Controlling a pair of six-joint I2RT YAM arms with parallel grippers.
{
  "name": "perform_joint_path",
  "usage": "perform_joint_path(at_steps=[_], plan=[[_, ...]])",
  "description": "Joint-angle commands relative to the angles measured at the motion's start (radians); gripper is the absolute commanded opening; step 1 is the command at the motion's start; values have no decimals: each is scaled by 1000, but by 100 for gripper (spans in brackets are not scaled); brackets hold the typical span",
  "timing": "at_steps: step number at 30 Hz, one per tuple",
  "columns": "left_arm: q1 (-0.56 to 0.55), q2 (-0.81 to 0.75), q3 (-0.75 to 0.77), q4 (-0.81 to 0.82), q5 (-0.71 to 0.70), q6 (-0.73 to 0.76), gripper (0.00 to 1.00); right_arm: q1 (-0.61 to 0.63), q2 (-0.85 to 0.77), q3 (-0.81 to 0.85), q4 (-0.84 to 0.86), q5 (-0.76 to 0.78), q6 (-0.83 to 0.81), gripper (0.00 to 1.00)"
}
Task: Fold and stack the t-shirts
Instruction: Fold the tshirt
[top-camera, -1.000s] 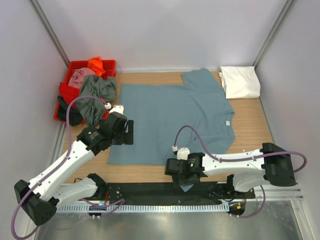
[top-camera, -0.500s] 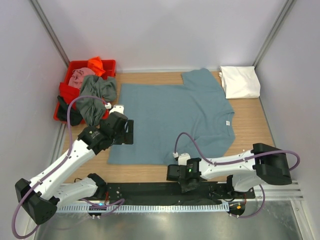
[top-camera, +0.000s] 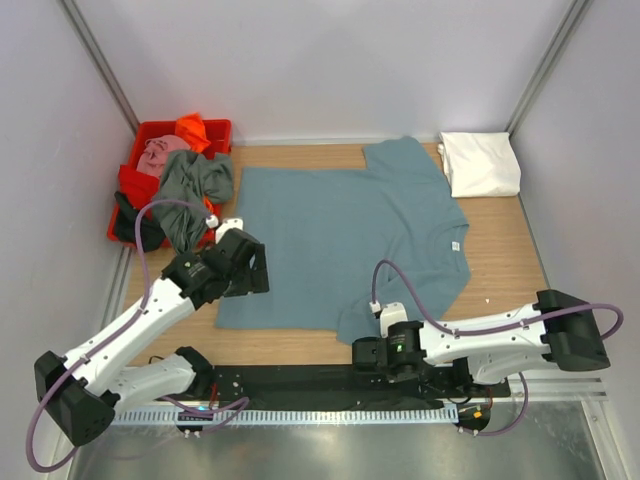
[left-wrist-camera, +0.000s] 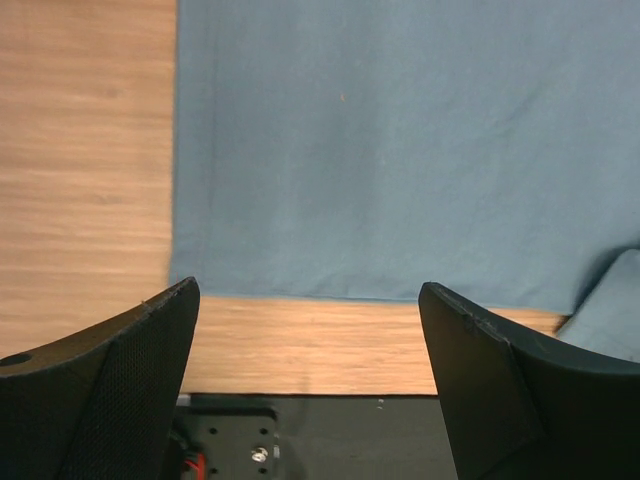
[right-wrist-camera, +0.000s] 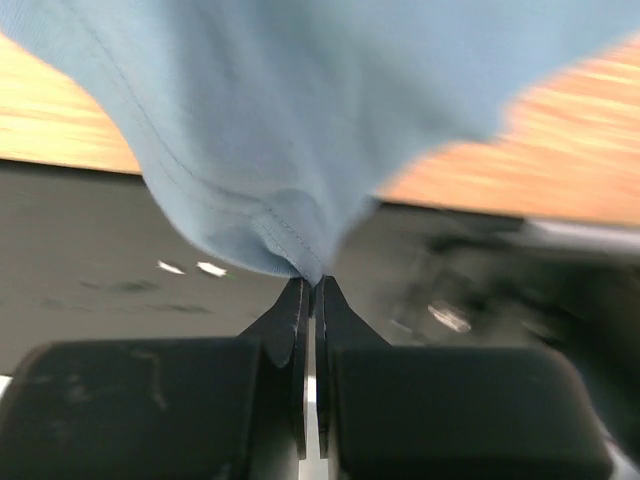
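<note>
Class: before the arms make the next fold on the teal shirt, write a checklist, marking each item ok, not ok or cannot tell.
1. Right gripper shut on the dusty teal-blue cloth t-shirt at its near edge: ok.
2. Left gripper gripping it: not ok; open over the near left corner.
3. Rest of the shirt spread flat: ok.
4. Folded white cloth t-shirt apart from the teal sleeve: cannot tell.

Wooden table (top-camera: 500, 240) enclosed by pale grey walls (top-camera: 330, 70), with aluminium posts at the far left (top-camera: 100, 60) and far right (top-camera: 545, 65) corners. A red plastic tub (top-camera: 128, 186) sits at the far left corner, overhanging the table's left edge. Along the near edge run a black mounting plate (top-camera: 290, 380), a white toothed strip (top-camera: 330, 415) and, nearest, a sheet of brushed metal (top-camera: 330, 450).
</note>
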Motion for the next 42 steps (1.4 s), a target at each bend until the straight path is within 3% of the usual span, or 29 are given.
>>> perform_joint_path(at_steps=[1,3,7,9,13,20,28,31,42], plan=[[-7,-45,-52,-63,62,-190,91,62,-30,160,-340,193,162,1],[-9,-76,-119,-28,107,-268,91,71,-96,191,-434,277,232,1],[-9,-171,-251,23,133,-422,91,68,-346,170,-457,368,329,1],[-9,-229,-314,29,112,-476,91,68,-505,154,-474,391,361,1],[-9,-292,-369,-10,-5,-584,91,70,-631,156,-514,448,394,1],[-10,-282,-406,-64,-109,-674,81,70,-603,223,-514,509,357,1],[-9,-168,-492,37,-137,-699,73,68,-555,268,-514,532,314,1],[-10,-142,-503,66,-165,-699,56,70,-566,258,-514,528,319,1],[-9,-73,-469,135,-255,-636,31,68,-517,240,-512,535,314,1]])
